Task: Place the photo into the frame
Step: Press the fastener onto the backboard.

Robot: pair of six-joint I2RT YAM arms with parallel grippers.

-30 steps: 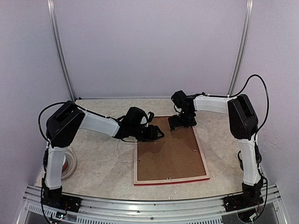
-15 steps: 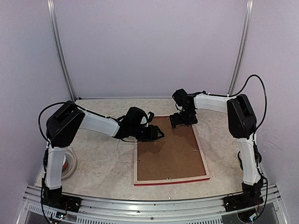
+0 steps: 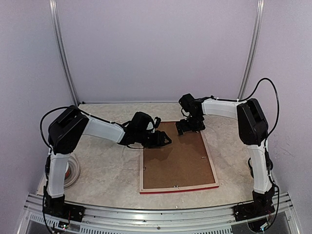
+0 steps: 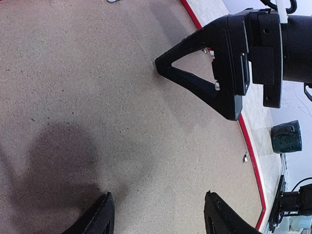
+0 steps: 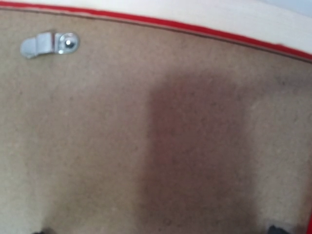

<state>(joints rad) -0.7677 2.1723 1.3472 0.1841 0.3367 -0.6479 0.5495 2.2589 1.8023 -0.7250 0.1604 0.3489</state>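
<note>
The frame [image 3: 178, 188] lies face down near the middle of the table [image 3: 105, 170], red front underneath, with the brown backing board [image 3: 176, 163] set in its recess. The photo shows in no view, and we cannot tell whether it is already under that board. The frame's long axis runs away from the arm bases towards the back wall.

Both grippers work at the far short end. The left gripper [image 3: 166, 140] reaches in from the left over the far left corner, jaws parted and holding nothing. The right gripper [image 3: 184, 129] hangs over the far edge, spread wide and empty, and its camera shows a metal clip [image 5: 48, 45] close by. We judge the right arm nearer to that clip. Bare tabletop flanks both long sides, and the near red edge is unobstructed.
</note>
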